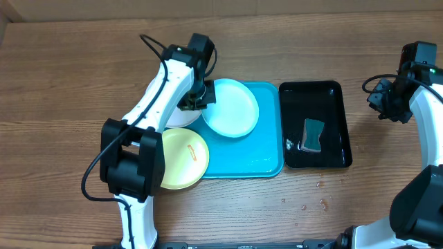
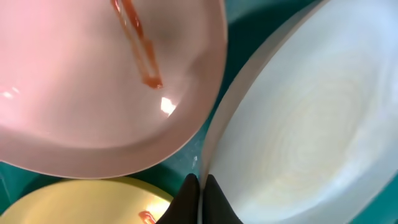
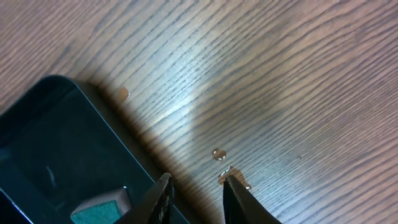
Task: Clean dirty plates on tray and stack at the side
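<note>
The turquoise tray (image 1: 256,155) lies mid-table. A pale blue plate (image 1: 232,107) is held in the air above its upper part. My left gripper (image 1: 201,98) is shut on that plate's left rim; in the left wrist view the fingers (image 2: 200,183) pinch the rim of the pale plate (image 2: 298,124). A white plate (image 1: 181,119) with an orange-red smear (image 2: 137,43) lies just left, mostly under my arm. A yellow-green plate (image 1: 181,158), also smeared (image 2: 147,217), overlaps the tray's left edge. My right gripper (image 3: 196,186) is open and empty over the table.
A glossy black tray (image 1: 315,155) stands right of the turquoise one and holds a teal sponge (image 1: 313,135); the tray's corner (image 3: 50,143) and the sponge (image 3: 99,208) show in the right wrist view. Water drops (image 3: 219,154) lie on the wooden table.
</note>
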{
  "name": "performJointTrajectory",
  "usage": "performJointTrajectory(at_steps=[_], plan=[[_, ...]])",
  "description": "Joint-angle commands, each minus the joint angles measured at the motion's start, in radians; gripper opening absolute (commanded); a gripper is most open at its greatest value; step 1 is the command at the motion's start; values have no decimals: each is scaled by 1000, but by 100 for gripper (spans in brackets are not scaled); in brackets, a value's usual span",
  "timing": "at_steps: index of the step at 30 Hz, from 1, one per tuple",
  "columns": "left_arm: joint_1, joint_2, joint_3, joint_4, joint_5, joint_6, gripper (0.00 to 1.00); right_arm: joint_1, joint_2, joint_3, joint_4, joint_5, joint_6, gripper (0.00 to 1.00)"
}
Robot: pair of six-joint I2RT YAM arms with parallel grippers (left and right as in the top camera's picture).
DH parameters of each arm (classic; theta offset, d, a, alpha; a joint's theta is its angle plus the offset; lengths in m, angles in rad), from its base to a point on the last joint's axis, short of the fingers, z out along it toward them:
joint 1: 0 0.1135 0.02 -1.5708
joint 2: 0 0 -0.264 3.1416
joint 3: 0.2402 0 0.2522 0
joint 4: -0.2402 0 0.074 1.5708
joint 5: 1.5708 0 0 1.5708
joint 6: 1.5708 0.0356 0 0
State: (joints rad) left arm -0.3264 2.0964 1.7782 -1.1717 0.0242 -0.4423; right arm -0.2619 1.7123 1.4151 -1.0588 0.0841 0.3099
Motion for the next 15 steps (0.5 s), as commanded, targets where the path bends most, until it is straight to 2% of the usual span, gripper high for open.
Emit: performJointTrajectory(at_steps=[1,4,6,8,10,11,15], plan=[[0,-34,82,-19,-6,18,4,-22,-6,11,22,13,-4,32],[0,-34,133,-39,-6,24,4,-45,-6,11,41,13,-4,36],[0,-34,172,-53,-6,28,4,-69,-6,11,53,12,-4,42],[0,-34,206,-65,-6,27,4,-87,-5,11,63,13,-4,62],[-1,-34,235,-74,-6,27,4,-105,-4,11,67,13,-4,93],[-2,-34,249,-73,-5,27,4,-110,-4,11,66,12,-4,100],[-32,-34,266,-37,-6,27,4,-115,-4,11,67,1,-3,100]])
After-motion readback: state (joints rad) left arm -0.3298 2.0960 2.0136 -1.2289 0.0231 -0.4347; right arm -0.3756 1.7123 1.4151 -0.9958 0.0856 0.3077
